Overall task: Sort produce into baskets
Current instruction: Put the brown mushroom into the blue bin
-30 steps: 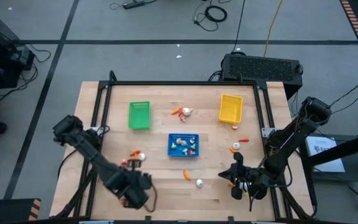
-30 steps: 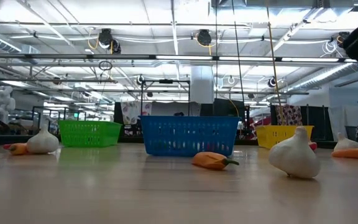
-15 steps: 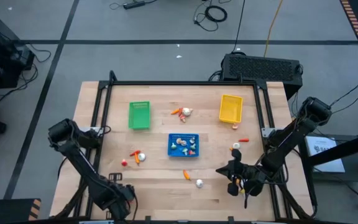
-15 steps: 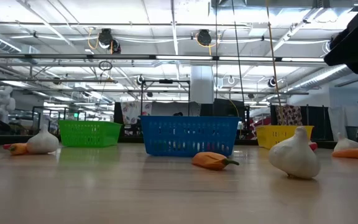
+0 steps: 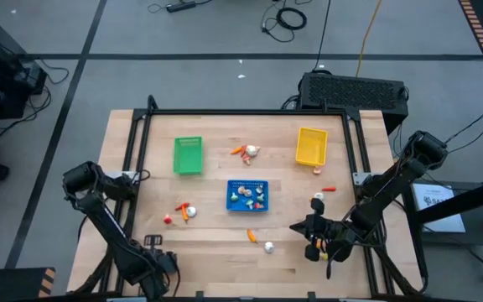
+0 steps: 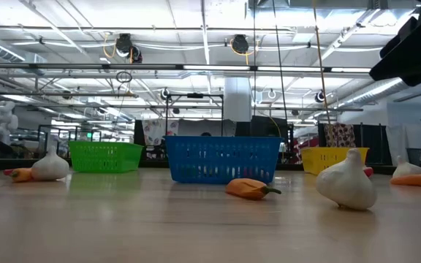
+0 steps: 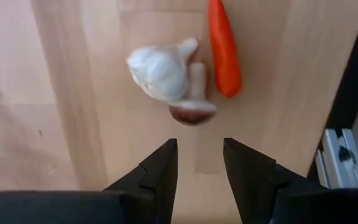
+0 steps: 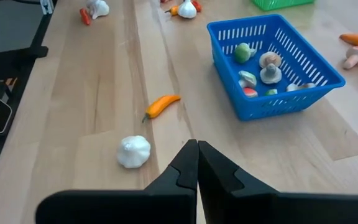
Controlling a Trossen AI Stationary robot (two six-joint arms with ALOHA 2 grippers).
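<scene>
Orange pepper [image 8: 161, 104]: lies flat, long axis slanted, stem toward white garlic bulb [image 8: 133, 151].
Right claw [image 8: 197, 163]: pressed together, empty.
Left claw [image 7: 199, 163]: spread, empty.

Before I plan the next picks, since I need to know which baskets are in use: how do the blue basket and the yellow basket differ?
The blue basket holds several small produce pieces, white, green and red; the yellow basket looks empty from above. The blue basket sits mid-table with its long side across the table; the yellow basket sits toward the far right, its long side running front to back. Both are small rectangular baskets with perforated sides, alike in size.
</scene>
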